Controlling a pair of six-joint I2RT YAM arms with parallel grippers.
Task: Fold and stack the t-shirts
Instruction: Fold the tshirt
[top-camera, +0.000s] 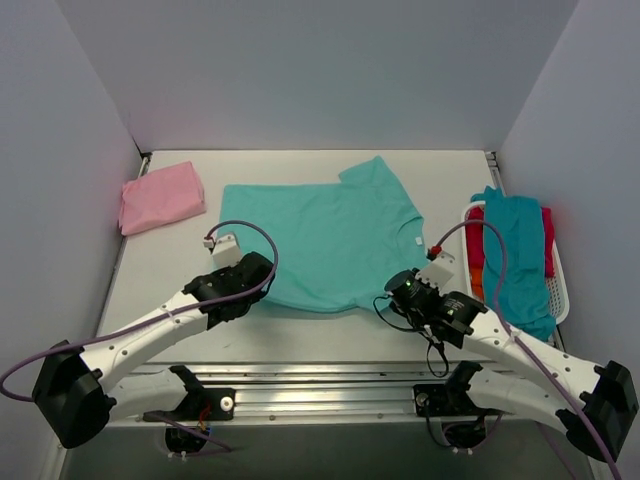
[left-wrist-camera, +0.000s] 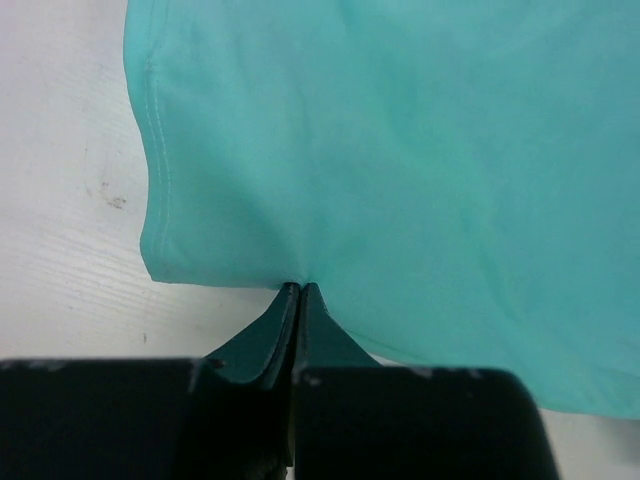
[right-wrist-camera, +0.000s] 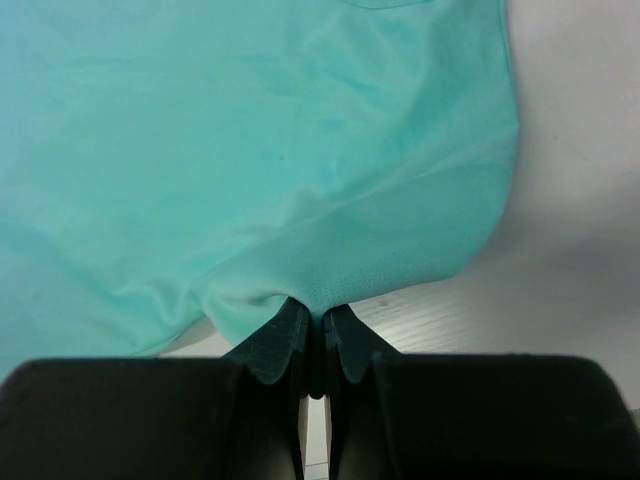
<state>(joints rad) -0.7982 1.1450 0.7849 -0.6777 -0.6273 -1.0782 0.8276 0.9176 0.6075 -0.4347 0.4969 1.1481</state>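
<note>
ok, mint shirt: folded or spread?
Spread. The mint shirt is spread out, one sleeve sticking out; left tool and right tool each pinch its near edge.

Mint shirt (top-camera: 330, 245): soft matt knit cloth w/ stitched hem. Table (top-camera: 170, 265): matt white, faintly scuffed. Basket (top-camera: 561, 285): white plastic. Left tool (left-wrist-camera: 298, 289): dark plastic, slight sheen.

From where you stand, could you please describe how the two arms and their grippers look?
Both the left arm and right arm have white links with black joints and a looping purple cable. The left gripper and right gripper have dark, tapered fingers on black blocky bodies.
</note>
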